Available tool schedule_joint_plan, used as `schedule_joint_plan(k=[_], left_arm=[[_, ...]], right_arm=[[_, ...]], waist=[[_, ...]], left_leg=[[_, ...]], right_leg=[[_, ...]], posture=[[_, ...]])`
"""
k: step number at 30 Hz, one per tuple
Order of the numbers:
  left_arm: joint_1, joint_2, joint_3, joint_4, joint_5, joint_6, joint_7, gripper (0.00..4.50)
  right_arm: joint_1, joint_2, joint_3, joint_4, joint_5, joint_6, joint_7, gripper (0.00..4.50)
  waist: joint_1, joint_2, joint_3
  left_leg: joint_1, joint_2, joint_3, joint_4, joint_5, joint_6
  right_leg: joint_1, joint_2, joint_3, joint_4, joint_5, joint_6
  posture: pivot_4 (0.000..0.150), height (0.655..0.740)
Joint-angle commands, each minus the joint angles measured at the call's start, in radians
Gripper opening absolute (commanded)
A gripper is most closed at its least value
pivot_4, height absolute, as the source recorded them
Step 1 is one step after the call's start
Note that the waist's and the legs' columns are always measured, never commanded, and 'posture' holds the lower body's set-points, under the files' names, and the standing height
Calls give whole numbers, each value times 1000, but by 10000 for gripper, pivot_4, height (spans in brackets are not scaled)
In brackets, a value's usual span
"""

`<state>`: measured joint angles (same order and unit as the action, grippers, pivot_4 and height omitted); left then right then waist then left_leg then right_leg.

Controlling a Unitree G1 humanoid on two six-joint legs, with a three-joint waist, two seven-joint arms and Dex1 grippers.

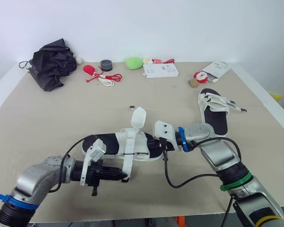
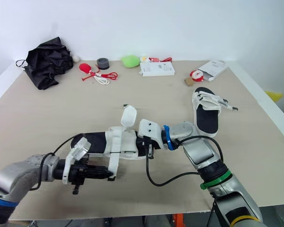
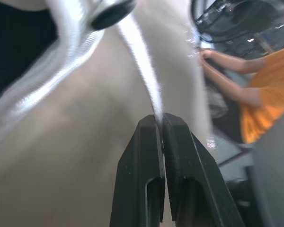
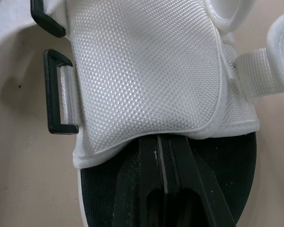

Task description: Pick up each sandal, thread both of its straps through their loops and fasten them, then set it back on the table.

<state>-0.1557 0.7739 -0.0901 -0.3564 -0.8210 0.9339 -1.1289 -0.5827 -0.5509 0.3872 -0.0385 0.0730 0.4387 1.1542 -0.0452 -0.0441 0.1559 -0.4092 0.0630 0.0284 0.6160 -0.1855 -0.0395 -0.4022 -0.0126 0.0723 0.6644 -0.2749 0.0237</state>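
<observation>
The near sandal (image 1: 128, 143), black footbed with white straps, lies mid-table. My left gripper (image 1: 124, 176) sits just in front of it, shut on the end of one white strap (image 3: 143, 71) that hangs from a black loop (image 3: 111, 12). A second strap flap (image 1: 138, 117) stands up free. From the right, my right gripper (image 1: 155, 143) reaches into the sandal. Its fingers (image 4: 146, 189) are pressed together on the footbed, tips tucked under the white upper (image 4: 142, 71), beside two black loops (image 4: 59, 92). The other sandal (image 1: 215, 111) lies at the right.
Along the far edge lie a black umbrella (image 1: 49, 64), red cord items (image 1: 102, 75), a tape roll (image 1: 106, 65), a green object (image 1: 132, 62), a white box (image 1: 160, 70) and a packet (image 1: 217, 71). A person's orange sleeve (image 3: 255, 104) shows beyond the table.
</observation>
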Motion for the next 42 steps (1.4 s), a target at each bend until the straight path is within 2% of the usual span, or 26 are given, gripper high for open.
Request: schedule_joint_plan(k=[1,4,6,10,14,23,32,36,42], left_arm=[[-40,84,58,-86,-147,130,-51,1783],[-65,146,87,-136,-255,221,-58,1783],[-71,128,104,-148,-281,218,-20,1783],[-48,113,40,-117,-155,155,40,1783],[-21,21,-12,-26,-21,78,159,1783],[27,-98,-1,-2,-23,55,219,1783],[25,-78,6,-21,-15,36,173,1783],[10,-69,37,-31,-59,79,182,1783],[-58,-33,135,-32,-291,273,178,1783]], right_arm=[[34,-26,49,60,-42,35,2,0],[32,-23,49,66,-44,30,0,0],[31,-20,50,66,-43,28,-1,0],[30,-16,52,68,-43,29,-3,0],[29,-15,51,68,-42,28,-4,0],[41,-25,47,54,-42,36,-6,0],[43,-29,43,50,-39,41,-3,0],[46,-28,44,46,-38,44,-4,0],[50,-25,45,41,-36,47,-4,0]], waist=[[0,0,0],[-1,0,1],[-1,1,1],[0,1,1],[0,1,2],[0,0,1],[0,0,1],[0,0,1],[0,0,1]], left_leg=[[0,0,0,0,0,0],[0,0,1,0,0,0],[0,0,0,0,0,0],[0,0,0,0,0,0],[0,0,0,0,0,0],[0,0,0,0,0,0],[1,-1,0,0,0,0],[1,-1,0,0,0,0],[0,-1,0,0,0,0]], right_leg=[[0,0,0,0,0,0],[0,0,0,0,0,0],[0,0,0,0,-1,0],[0,0,0,0,0,0],[0,0,1,0,0,0],[1,0,1,0,0,0],[1,0,1,0,0,0],[1,0,1,0,0,0],[1,0,0,0,0,1]], posture=[[1500,7400],[1500,7400],[1500,7400],[1500,7400],[1500,7400],[1500,7400],[1500,7400],[1500,7400],[1500,7400]])
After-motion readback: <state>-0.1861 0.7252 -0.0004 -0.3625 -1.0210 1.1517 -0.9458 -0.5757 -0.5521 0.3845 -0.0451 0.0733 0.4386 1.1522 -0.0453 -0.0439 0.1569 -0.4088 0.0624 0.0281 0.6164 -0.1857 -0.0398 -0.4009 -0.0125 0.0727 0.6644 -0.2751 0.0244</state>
